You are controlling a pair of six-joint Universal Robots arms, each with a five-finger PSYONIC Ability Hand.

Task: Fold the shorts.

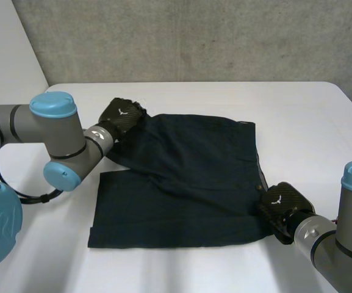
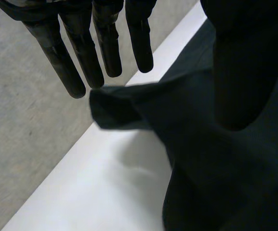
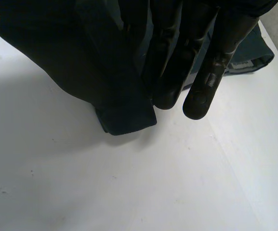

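Dark shorts point(image 1: 188, 183) on white worktop point(image 1: 304, 122), concrete wall point(image 1: 224, 36) behind; right hand point(image 1: 282, 201) fingers point(image 3: 206, 82) pinch one corner, left hand point(image 1: 122, 116) hold: cannot tell

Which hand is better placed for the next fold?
Probably left: the left hand is open at the far leg corner of the shorts lifted off the table; the right hand sits low at the near waistband corner.

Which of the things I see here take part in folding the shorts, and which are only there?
Part of the job: the dark shorts; the left hand, open at their far corner; the right hand, pinching their near corner.
Only there: the white table under them; the grey wall behind.
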